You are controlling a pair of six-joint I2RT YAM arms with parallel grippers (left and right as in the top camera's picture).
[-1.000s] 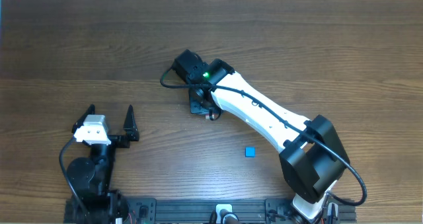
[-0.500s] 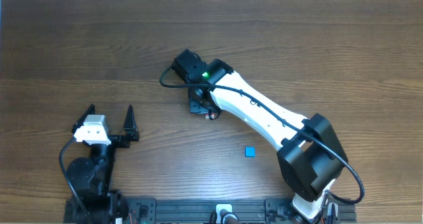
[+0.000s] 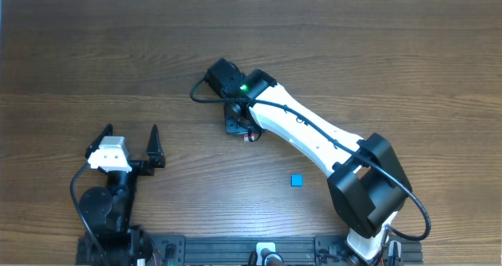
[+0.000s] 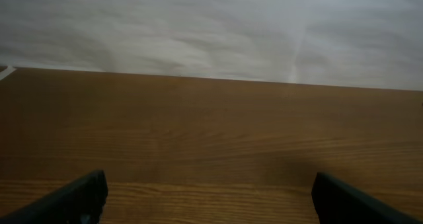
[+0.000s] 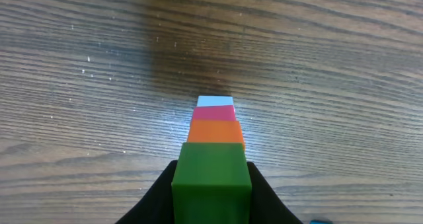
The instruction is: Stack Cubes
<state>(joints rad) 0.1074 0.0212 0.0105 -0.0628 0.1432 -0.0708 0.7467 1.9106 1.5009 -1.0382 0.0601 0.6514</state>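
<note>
Green tops a column of four cubes: the green cube sits on an orange cube, which sits on a pink cube, and a pale blue cube forms the base, resting on the wooden table. In the right wrist view, the right gripper has its two dark fingers pressed against opposite sides of the green cube. It is closed on that cube, which sits squarely between the fingers with the other three cubes straight below it.

From above, the right arm reaches from its base toward the middle of the table, where its gripper stands over the stack. A small blue cube lies alone on the wood, well apart from the stack and nearer the right arm's base.

The left gripper is close to its own base, with its fingers spread wide. Its wrist view looks along the tabletop toward a pale wall.
</note>
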